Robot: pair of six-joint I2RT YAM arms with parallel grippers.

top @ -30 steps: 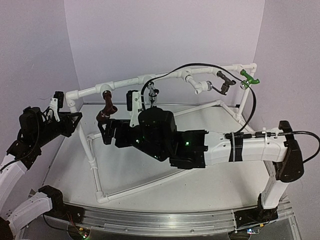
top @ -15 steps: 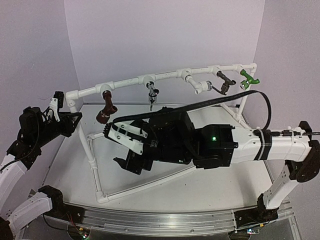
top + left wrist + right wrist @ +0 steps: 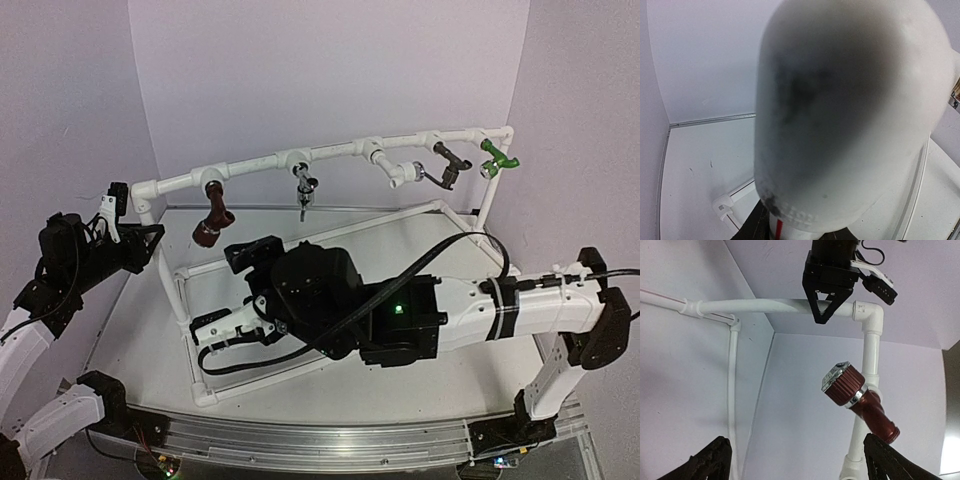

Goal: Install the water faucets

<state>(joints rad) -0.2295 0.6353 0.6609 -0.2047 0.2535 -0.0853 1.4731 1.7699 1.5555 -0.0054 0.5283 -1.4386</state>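
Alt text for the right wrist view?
A dark red faucet sticks out from the white pipe frame, ribbed end toward the camera. The left gripper, shut, sits at the pipe beside the corner elbow; the right gripper stands wide open, empty.

Five faucets (image 3: 305,188) along top pipe (image 3: 255,163) (all mounted)

A white PVC pipe frame (image 3: 260,163) stands on a pale counter (image 3: 130,330), top rail at the back, base pipes lying flat. Plain lavender walls (image 3: 300,70) enclose the counter; a metal rail (image 3: 330,442) lines its near edge.
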